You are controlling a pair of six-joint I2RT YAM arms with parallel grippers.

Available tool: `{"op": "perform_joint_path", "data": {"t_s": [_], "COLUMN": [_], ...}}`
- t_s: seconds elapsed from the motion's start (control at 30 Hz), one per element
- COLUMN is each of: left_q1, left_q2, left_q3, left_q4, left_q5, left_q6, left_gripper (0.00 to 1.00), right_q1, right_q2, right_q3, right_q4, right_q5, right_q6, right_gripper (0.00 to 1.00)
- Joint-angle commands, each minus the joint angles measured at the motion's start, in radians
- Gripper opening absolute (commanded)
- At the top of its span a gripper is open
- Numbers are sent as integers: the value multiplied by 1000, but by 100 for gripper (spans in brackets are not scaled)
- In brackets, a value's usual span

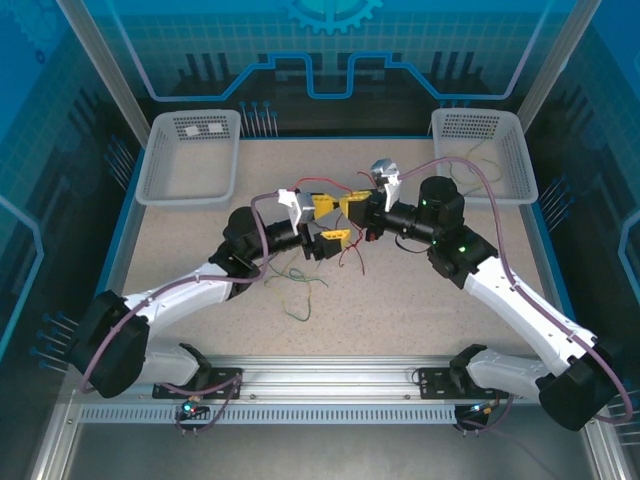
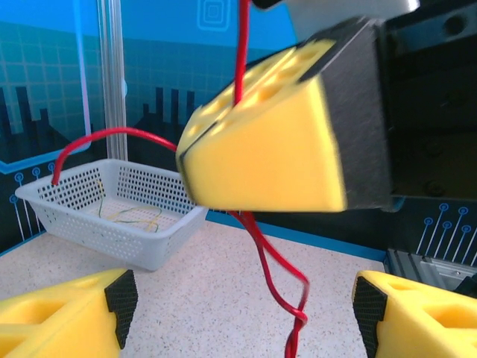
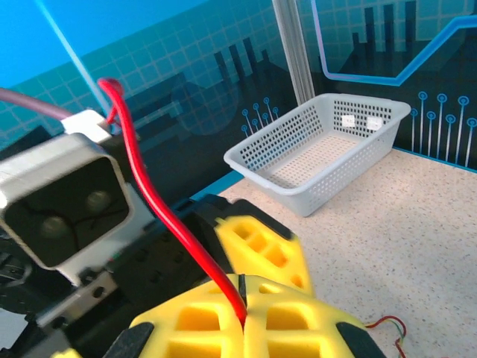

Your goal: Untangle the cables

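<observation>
Overhead, the right gripper [image 3: 244,302] is pinching the red cable [image 3: 158,198] between its closed yellow pads, the wire arching above it and dangling toward the speckled beige tabletop [image 1: 400,315]. The left gripper [image 1: 328,222] is standing wide open just beside it, gripping nothing, its fingers flanking the hanging strand. A green cable [image 1: 300,283] is lying loose nearer the arm bases. White perforated baskets are sitting at the far corners: the left basket [image 1: 185,195], and the right basket [image 1: 485,118] containing yellow-green wires [image 2: 127,216]. Blue circuit-patterned walls are enclosing the table.
</observation>
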Motion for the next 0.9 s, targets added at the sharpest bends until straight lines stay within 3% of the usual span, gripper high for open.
{"op": "perform_joint_path", "data": {"t_s": [0.0,0.07,0.2,0.37,0.4,0.5,0.67,0.73,0.87], "left_q1": [-5,-5,-4,-4,-5,-5,-4,-4,-3], "left_q2": [42,59,69,63,63,60,56,53,41], "left_q3": [43,53,62,55,51,38,32,30,18], "left_q4": [51,70,95,97,100,107,113,119,135], "left_q5": [9,15,18,13,4,-21,-19,-16,-24], "left_q6": [-9,-16,-26,-31,-35,-41,-54,-58,-59], "left_gripper": [78,77,66,10,6,0,0,0,0], "right_q1": [34,39,52,56,56,55,56,56,50], "right_q2": [15,20,26,27,28,28,9,-8,-68], "right_q3": [16,17,11,1,2,5,7,12,6], "right_q4": [52,56,57,60,60,58,36,12,-17], "right_q5": [-31,-36,-37,-22,-21,-21,40,81,131], "right_q6": [25,30,23,18,16,13,18,20,20], "right_gripper": [0,0,0,0,0,0,0,17,64]}}
